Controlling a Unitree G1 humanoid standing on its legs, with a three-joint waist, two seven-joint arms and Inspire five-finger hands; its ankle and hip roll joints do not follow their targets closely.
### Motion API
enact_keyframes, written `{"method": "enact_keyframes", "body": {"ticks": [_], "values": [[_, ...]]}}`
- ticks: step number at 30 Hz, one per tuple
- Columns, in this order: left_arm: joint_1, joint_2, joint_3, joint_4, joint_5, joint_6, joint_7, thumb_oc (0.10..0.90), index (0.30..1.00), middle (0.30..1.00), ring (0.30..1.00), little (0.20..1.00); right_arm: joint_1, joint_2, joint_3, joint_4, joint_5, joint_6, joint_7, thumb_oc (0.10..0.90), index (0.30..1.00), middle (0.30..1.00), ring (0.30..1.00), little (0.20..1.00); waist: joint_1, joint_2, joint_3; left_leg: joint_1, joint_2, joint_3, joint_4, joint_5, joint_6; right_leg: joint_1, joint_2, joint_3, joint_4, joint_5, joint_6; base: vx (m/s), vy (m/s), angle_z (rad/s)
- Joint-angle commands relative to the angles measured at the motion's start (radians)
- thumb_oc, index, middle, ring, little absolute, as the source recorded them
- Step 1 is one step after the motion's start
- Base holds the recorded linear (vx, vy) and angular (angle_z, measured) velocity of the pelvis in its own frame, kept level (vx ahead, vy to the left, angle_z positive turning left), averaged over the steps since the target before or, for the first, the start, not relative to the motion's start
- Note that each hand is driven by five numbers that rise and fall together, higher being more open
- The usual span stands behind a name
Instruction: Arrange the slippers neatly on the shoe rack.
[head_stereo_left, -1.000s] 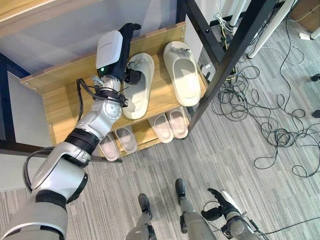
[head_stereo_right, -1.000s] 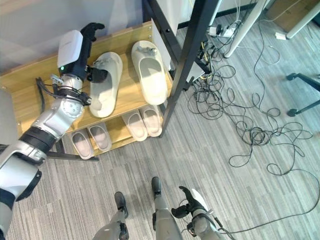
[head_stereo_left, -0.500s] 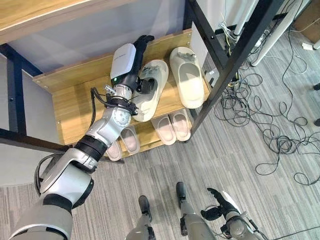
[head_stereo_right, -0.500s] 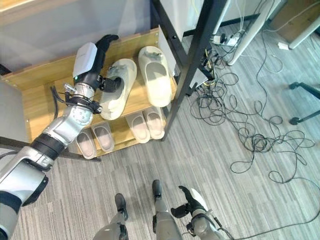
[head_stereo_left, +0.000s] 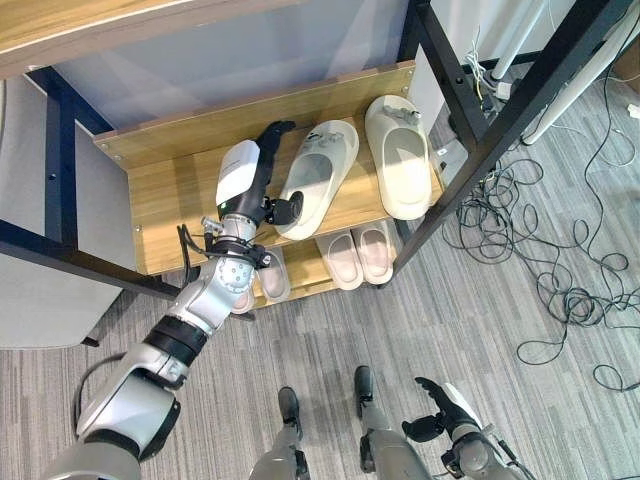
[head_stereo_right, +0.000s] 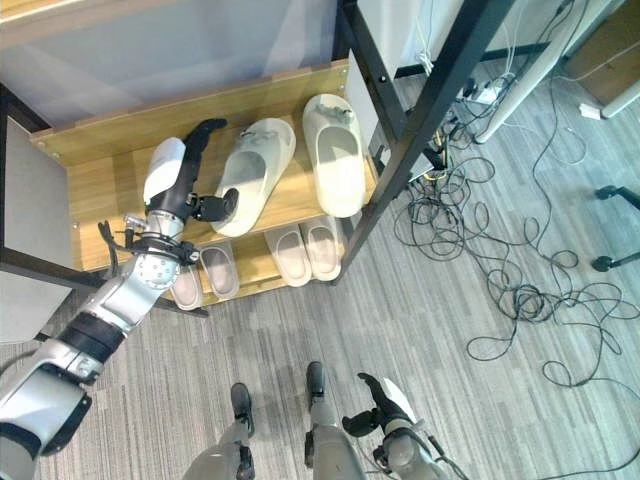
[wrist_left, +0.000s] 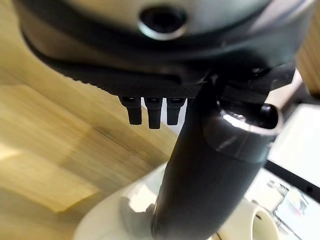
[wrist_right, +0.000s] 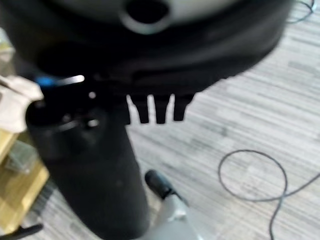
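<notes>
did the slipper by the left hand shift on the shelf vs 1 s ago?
Yes. The left slipper has turned: its toe end now angles toward the right slipper, no longer parallel to it. The left hand touches its heel end.

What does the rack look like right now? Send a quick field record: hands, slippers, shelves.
left hand: open, fingers straight, on the upper shelf, thumb against the tilted slipper
tilted slipper: cream, angled, heel end by the thumb
straight slipper: cream, beside it toward the rack post, apart
lower shelf: small pairs in a row
right hand: low by the floor, idle, open
</notes>
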Motion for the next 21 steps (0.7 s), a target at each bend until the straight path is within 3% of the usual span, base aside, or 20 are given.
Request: {"method": "enact_keyframes", "body": {"ticks": [1, 11, 21], "values": [[-0.006, -0.024, 0.114, -0.055, -0.057, -0.091, 0.017, 0.800, 0.900, 0.900, 0.900, 0.900, 0.056, -0.002, -0.031, -0.021, 0.013, -0.010, -0.019, 0.800, 0.900, 0.900, 0.900, 0.900, 0.025, -0.012, -0.052, -0.051, -0.043, -0.059, 0.002, 0.013, -0.035, 0.015, -0.063, -0.082, 0.006, -0.080, 0.114, -0.01, -0.004, 0.04], [0.101, -0.076, 0.212, -0.183, -0.244, -0.161, 0.023, 0.800, 0.900, 0.900, 0.900, 0.900, 0.068, 0.003, -0.043, -0.017, -0.002, -0.003, -0.025, 0.800, 0.900, 0.900, 0.900, 0.900, 0.035, -0.018, -0.063, -0.044, -0.044, -0.063, 0.002, 0.011, -0.037, 0.027, -0.063, -0.097, 0.006, -0.083, 0.109, -0.01, -0.007, 0.05], [0.266, -0.141, 0.256, -0.235, -0.468, -0.205, -0.065, 0.800, 0.900, 0.900, 0.900, 0.900, 0.088, 0.000, -0.062, -0.030, -0.022, 0.006, -0.027, 0.800, 0.900, 0.900, 0.900, 0.900, 0.041, -0.019, -0.075, -0.029, -0.041, -0.060, 0.002, 0.009, -0.035, 0.045, -0.061, -0.102, 0.006, -0.087, 0.103, 0.00, -0.001, 0.04]]}}
